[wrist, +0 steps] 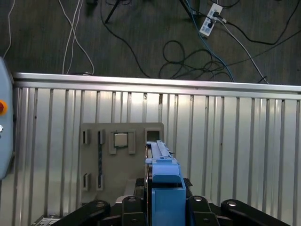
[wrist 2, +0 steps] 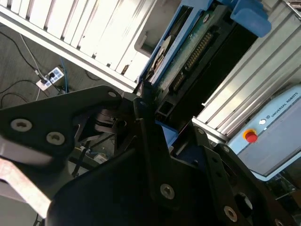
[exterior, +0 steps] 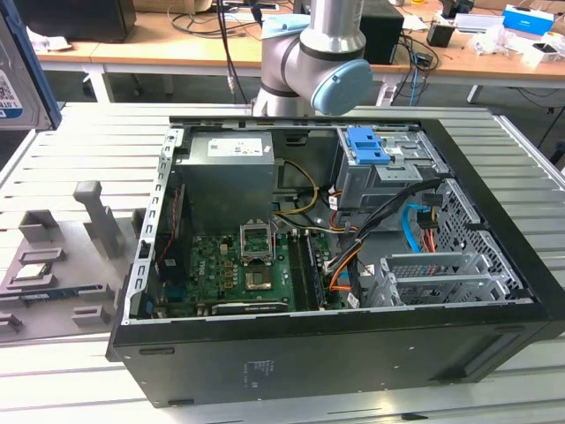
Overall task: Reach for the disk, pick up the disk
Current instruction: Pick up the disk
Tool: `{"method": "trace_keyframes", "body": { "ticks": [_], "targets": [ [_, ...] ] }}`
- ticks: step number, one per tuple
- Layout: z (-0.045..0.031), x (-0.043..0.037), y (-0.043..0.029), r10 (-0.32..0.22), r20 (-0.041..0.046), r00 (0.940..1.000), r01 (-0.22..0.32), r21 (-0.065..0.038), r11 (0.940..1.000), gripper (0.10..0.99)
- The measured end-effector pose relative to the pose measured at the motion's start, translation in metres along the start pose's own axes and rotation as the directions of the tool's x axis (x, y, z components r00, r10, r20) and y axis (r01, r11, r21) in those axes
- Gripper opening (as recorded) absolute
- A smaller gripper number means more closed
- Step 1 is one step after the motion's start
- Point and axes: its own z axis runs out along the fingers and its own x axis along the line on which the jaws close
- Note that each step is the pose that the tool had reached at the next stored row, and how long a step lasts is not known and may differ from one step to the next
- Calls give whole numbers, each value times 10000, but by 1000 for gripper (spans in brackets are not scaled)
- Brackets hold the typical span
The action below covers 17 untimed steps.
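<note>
The disk [wrist: 163, 181] is seen edge-on in the first wrist view, its blue side rail facing the camera, high above the slatted table. In the second wrist view the disk [wrist 2: 188, 52] shows its green circuit board and blue rails. My gripper [wrist: 164, 207] is shut on the disk, with black fingers [wrist: 128, 203] on either side of it. The gripper [wrist 2: 149, 101] also holds the disk's lower end in the second wrist view. At the exterior view's top left corner, a slab with a white label and a blue edge [exterior: 16, 75] looks like the same disk.
An open computer case [exterior: 353, 353] lies on the slatted table [wrist: 235, 141], with a blue latch plate [exterior: 366, 146] inside. Below the gripper lies a grey fixture plate [wrist: 94, 165] carrying a small silver chip [wrist: 121, 139]. Beyond the table edge [wrist: 141, 79] are floor cables and a power strip [wrist: 210, 19].
</note>
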Motion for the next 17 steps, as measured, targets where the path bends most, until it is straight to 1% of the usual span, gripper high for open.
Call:
{"method": "trace_keyframes", "body": {
  "ticks": [2,3,5,6,7,9,11,12,17],
  "targets": [
    [-30,0,1,0,3,10000,0,0,10000,369],
    [-29,0,1,-4,116,9999,4,6,10000,369],
    [-30,1,-8,-7,120,9999,7,6,10000,369],
    [-32,2,-35,-5,119,9999,5,6,10000,369],
    [-34,5,-90,-5,120,9999,5,5,10000,369],
    [-35,7,-139,-5,120,9999,5,5,10000,369],
    [-38,10,-212,-4,120,9999,4,0,10000,369],
    [-39,12,-237,-5,120,9999,5,-1,10000,369],
    [-47,22,-440,-5,120,9999,5,-12,10000,369]
  ]
}}
